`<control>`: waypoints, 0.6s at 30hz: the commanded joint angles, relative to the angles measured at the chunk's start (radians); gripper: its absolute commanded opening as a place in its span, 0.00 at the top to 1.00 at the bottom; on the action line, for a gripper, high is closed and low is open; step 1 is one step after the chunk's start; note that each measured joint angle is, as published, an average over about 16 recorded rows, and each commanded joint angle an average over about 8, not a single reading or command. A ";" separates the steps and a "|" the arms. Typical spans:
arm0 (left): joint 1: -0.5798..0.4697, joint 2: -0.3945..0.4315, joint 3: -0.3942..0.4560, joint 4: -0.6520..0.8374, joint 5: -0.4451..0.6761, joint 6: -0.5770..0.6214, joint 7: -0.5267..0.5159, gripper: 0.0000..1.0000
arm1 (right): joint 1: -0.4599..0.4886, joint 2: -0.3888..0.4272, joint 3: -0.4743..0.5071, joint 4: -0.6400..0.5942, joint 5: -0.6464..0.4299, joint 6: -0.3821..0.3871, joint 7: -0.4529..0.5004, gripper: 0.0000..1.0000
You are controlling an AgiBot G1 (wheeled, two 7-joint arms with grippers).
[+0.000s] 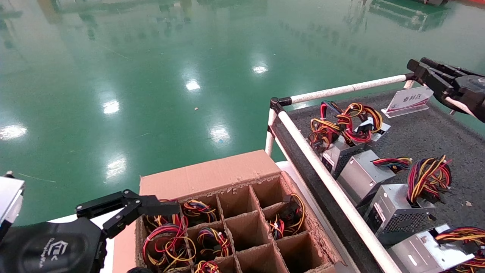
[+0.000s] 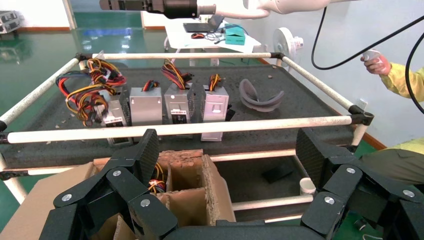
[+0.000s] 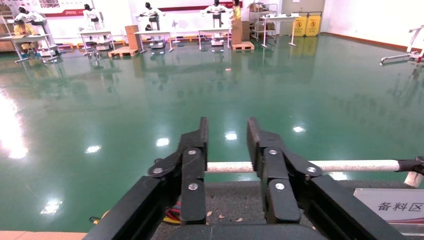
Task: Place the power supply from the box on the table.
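Observation:
The box [image 1: 212, 174], a brown carton with cardboard dividers, stands below the table's white rail [image 1: 329, 182]. In its cells only wire bundles of power supplies show: several red and yellow ones [image 1: 166, 242] at the left, another [image 1: 288, 220] at the right. My left gripper [image 1: 127, 203] hangs open over the box's back left corner with nothing between its fingers. In the left wrist view that gripper [image 2: 227, 150] spans a box corner [image 2: 192, 175] with wires [image 2: 157, 182] beside one finger. My right gripper [image 1: 415, 68] [image 3: 226, 130] is open and empty above the table's [image 1: 435, 140] far rail.
Several silver-grey power supplies [image 1: 363, 174] with coloured wire bundles lie in a row on the table near the rail. A white sign placard [image 1: 409, 100] stands at the table's far edge. A grey curved piece [image 2: 260, 95] lies on the table. A person in yellow [image 2: 400, 80] is to the right of the table.

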 commanded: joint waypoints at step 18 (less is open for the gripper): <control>0.000 0.000 0.000 0.000 0.000 0.000 0.000 0.00 | 0.009 -0.014 0.000 0.008 0.000 -0.010 0.005 0.00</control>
